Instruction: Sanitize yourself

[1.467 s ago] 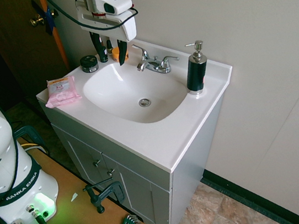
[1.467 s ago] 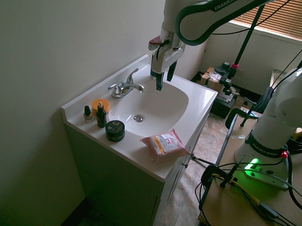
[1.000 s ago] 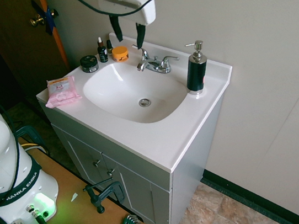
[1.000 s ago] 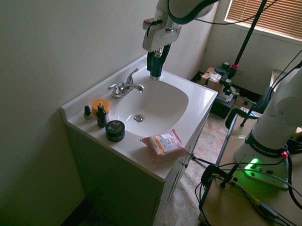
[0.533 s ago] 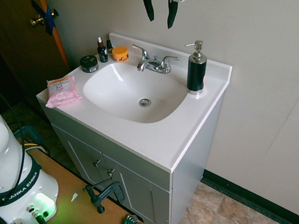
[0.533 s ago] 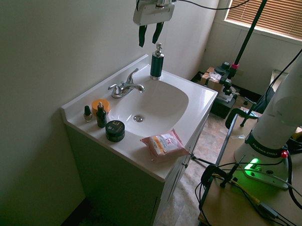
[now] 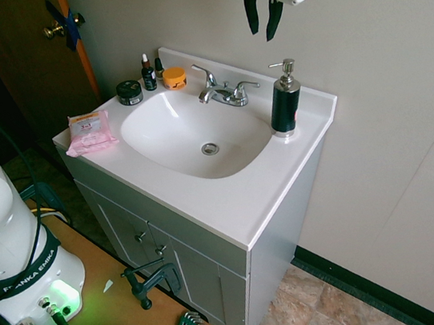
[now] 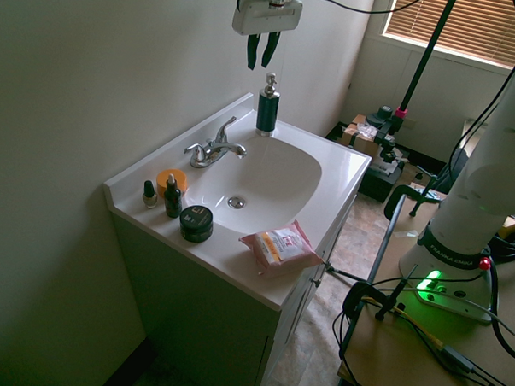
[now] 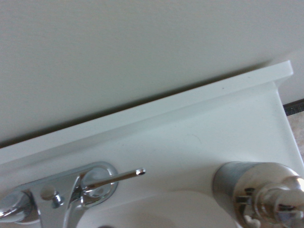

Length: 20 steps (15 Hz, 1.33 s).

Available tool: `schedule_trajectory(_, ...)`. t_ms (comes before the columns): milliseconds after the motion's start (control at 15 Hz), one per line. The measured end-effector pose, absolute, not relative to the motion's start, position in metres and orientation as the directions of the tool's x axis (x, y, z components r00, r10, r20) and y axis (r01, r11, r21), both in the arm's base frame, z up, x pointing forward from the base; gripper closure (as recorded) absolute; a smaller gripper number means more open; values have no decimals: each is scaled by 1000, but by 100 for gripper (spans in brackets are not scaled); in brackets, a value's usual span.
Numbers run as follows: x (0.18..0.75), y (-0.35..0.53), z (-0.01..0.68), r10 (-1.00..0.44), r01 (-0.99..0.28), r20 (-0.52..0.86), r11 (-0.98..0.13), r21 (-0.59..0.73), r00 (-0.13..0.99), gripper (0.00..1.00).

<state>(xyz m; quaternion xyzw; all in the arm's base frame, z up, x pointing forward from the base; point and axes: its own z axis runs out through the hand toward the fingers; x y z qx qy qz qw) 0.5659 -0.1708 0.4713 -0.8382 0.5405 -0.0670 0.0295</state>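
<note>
While gripper (image 7: 263,17) hangs high above pump bottle (image 7: 283,100), fingers apart, grasping nothing; sink basin (image 7: 165,137) empty.

Exterior cameras high, opposite sides, sharing sink (image 7: 197,133); wrist close above faucet (image 9: 71,190).

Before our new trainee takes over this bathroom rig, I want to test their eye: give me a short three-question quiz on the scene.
1. True or false: the gripper is touching the pump bottle.
2. Which corner item is orange? A) jar B) dropper bottle C) black tin
3. What lies on the counter's front corner near the door?

Key: 1 false, it hangs above; 2 A; 3 the pink wipes pack.
</note>
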Motion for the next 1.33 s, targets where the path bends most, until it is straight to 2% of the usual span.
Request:
schedule_trajectory(400,556,-209,457,-931,-926,68,-365,-101,359,100)
schedule_trajectory(1333,557,-224,439,-940,-937,54,-339,-82,336,100)
